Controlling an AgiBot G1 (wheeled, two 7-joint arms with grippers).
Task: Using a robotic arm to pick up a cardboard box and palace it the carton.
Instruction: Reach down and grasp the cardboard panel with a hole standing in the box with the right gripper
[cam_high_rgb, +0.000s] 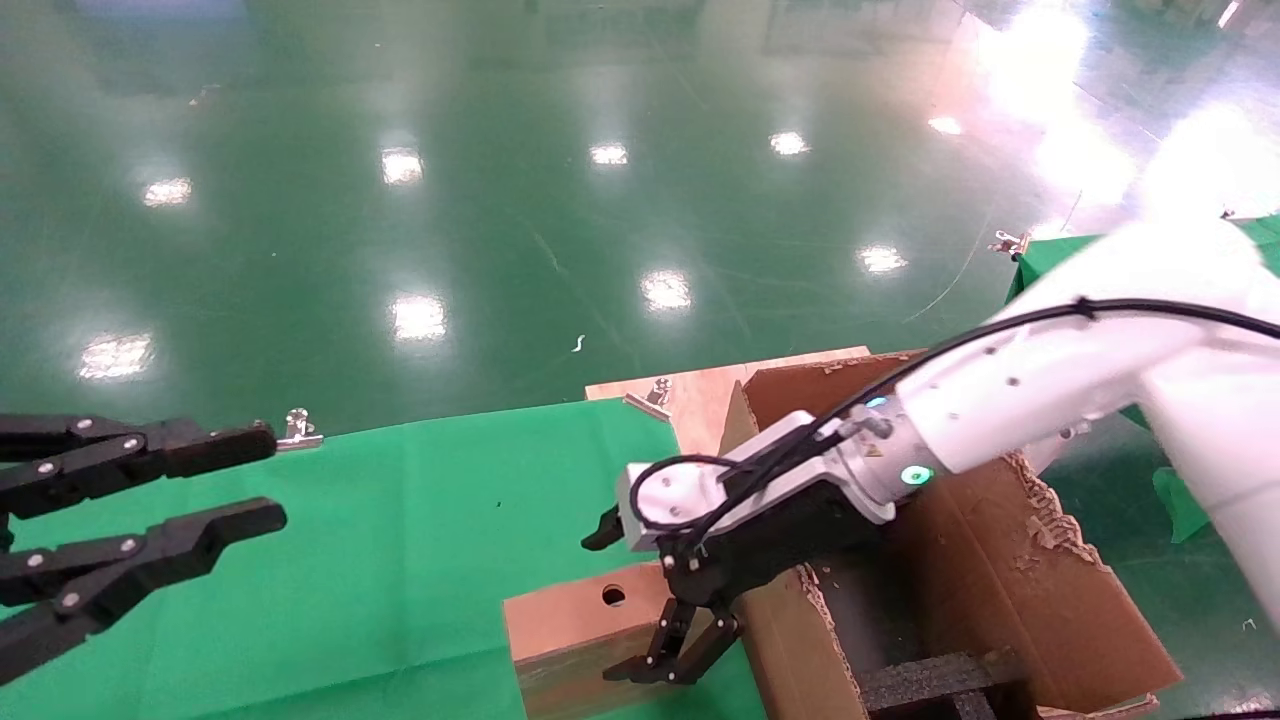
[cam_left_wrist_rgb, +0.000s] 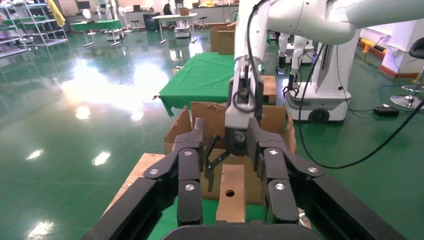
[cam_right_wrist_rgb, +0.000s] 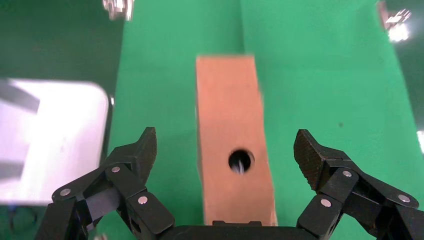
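The cardboard box (cam_high_rgb: 575, 625) lies on the green cloth beside the carton (cam_high_rgb: 1000, 560), its round hole facing up. The white robotic arm (cam_high_rgb: 1050, 380) reaches across the carton, and its right gripper (cam_high_rgb: 655, 675) hangs open just above the box's near end. In the right wrist view the cardboard box (cam_right_wrist_rgb: 227, 110) runs between the spread fingers (cam_right_wrist_rgb: 142, 152) of the right gripper (cam_right_wrist_rgb: 226, 147), with green gaps on both sides. My left gripper (cam_high_rgb: 270, 478) is parked open at the far left, clear of the box. The left wrist view shows the box (cam_left_wrist_rgb: 231, 200) and the carton (cam_left_wrist_rgb: 210, 112) past the left gripper (cam_left_wrist_rgb: 226, 129).
The green cloth (cam_high_rgb: 400, 560) covers the table, held by metal clips (cam_high_rgb: 298, 428). A bare wooden board (cam_high_rgb: 700, 390) shows behind the carton. Black foam inserts (cam_high_rgb: 940, 680) sit inside the carton. Another green table (cam_high_rgb: 1050, 255) stands at the right; beyond it is glossy green floor.
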